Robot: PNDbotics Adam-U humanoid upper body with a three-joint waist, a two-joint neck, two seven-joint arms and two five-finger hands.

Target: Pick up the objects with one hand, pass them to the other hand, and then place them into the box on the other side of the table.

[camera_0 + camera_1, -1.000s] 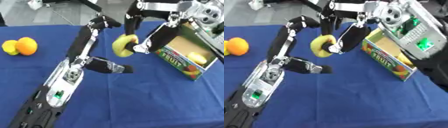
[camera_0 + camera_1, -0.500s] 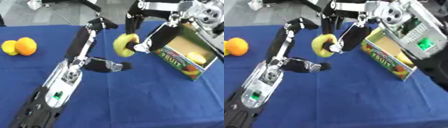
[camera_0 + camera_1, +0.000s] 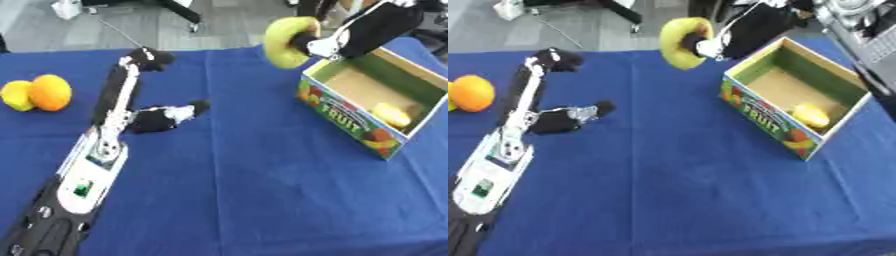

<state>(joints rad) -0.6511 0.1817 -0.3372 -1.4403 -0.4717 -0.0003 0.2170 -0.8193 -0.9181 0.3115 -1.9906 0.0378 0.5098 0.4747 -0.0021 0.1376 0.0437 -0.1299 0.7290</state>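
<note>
My right robot hand (image 3: 328, 44) pinches the yellow fruit (image 3: 286, 34) just left of the box (image 3: 372, 107), far side of the tabletop (image 3: 245, 190).

Yellow-green fruit (image 3: 284, 41) held aloft just left of box (image 3: 339, 107). Box open, 1 yellow fruit (image 3: 390, 114) inside. Orange (image 3: 50, 92) + lemon (image 3: 15, 95) touching, far left.

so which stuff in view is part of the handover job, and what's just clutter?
Job:
- yellow-green fruit, held by the right hand
- fruit box, one yellow fruit already inside
- orange and lemon at the table's left edge, apparently waiting
- left hand, holding nothing

Lying about:
- chair base on the floor beyond the table
</note>
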